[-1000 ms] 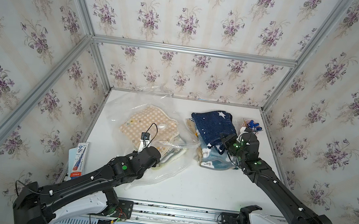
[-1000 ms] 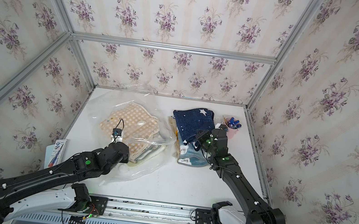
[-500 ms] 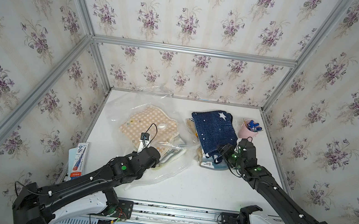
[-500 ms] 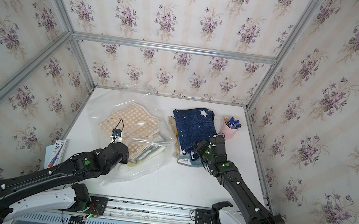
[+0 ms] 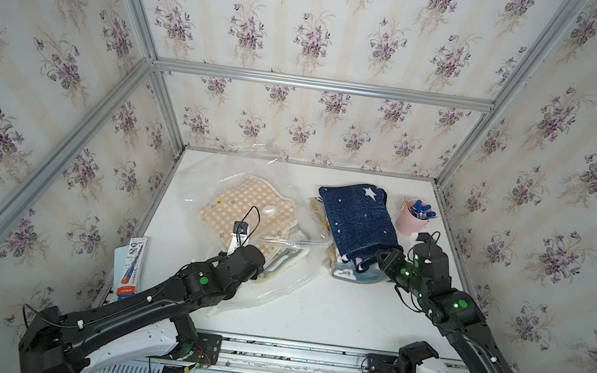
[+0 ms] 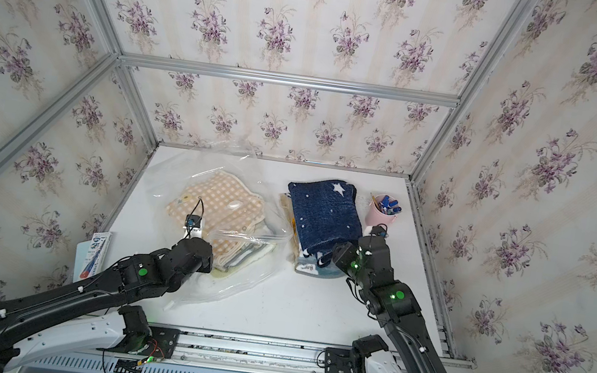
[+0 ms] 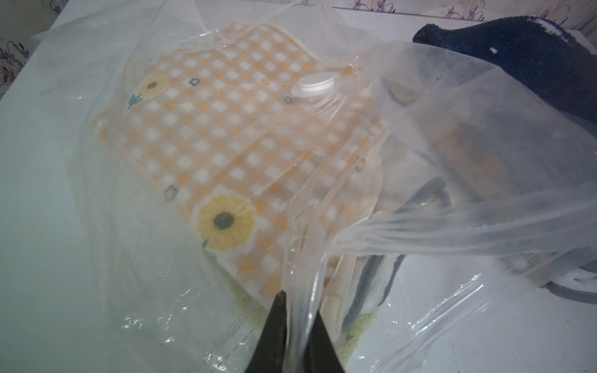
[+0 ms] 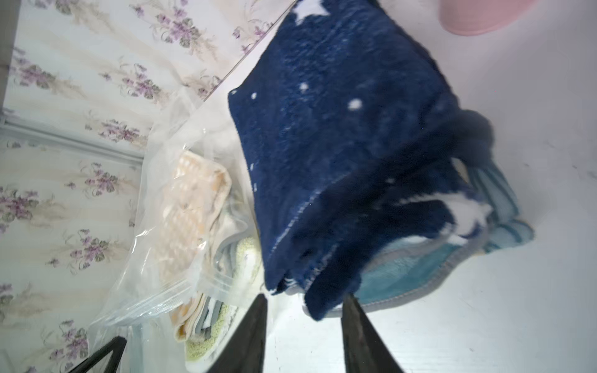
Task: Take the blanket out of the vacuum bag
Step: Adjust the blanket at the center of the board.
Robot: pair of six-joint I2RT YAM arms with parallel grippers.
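Pinching a fold of the bag (image 7: pixel 135 258) near its mouth, the left pincer (image 7: pixel 298 302) has its tips pressed almost together with only film between them. The checked blanket (image 7: pixel 210 129) lies inside the bag, just ahead of that pincer and under the film it lifts. The valve cap (image 7: pixel 315 84) sits farther off, and more folded cloth is stacked beneath.

The film looks thin and slick. A hard tug could slide it out of the tips, or drag bag and blanket together across the surface (image 5: pixel 311 308) without widening the mouth.

A navy blanket (image 8: pixel 339 113) lies outside the bag, its near corner just at the tips of the right pincer (image 8: pixel 303 297). That pincer is spread and grips nothing. Closing there would take cloth that is already out.

The bag's mouth opens beside the left pincer, and the checked blanket is well apart from the right one, beyond the navy stack. Reaching across could snag that stack. A wide swing back might tip the cup (image 5: pixel 411 221), which stands near the right arm's wrist.
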